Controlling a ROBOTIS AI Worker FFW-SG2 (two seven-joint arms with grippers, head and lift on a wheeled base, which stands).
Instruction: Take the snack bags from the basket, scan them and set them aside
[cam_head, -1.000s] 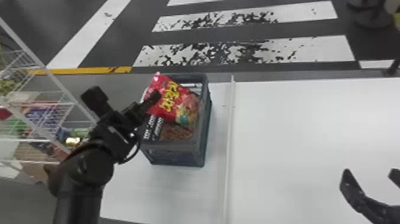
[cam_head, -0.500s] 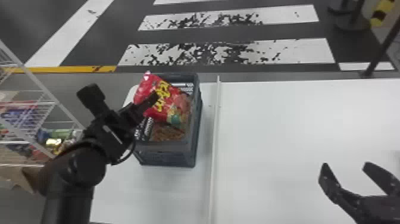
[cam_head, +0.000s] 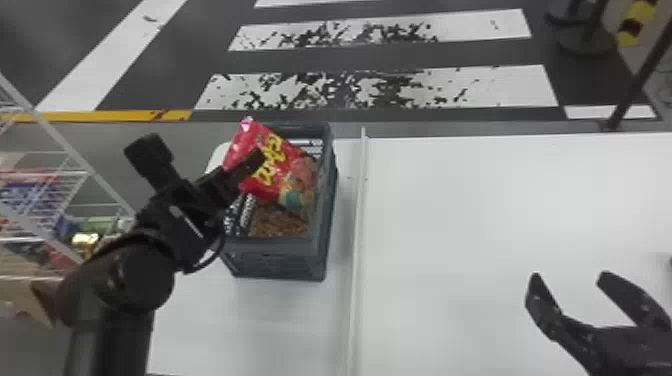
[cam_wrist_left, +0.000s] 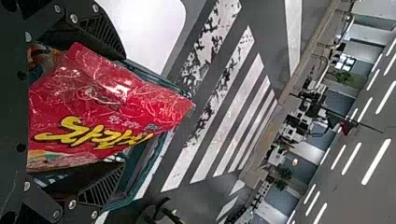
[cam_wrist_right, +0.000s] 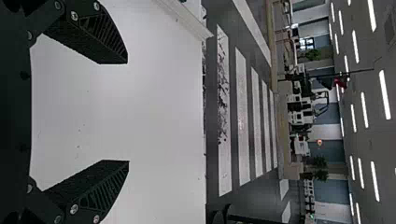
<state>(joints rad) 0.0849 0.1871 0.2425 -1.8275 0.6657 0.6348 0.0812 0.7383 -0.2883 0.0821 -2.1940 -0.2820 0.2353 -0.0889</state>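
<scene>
Head view, left fingers (cam_head: 250, 162) parted, right fingers (cam_head: 542, 302) parted, yellow-lettered red snack bag (cam_head: 282, 167)

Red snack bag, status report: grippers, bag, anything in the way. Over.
Left gripper at red snack bag, jaws open either side. Right gripper open above white table. Bag tilted in basket; basket rim might snag it.

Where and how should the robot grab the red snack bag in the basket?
Probably across the middle of the red snack bag, the left gripper coming in nearly level from the robot's left, fingers either side: it lies tilted, its far-left corner sticking up past the basket.
</scene>
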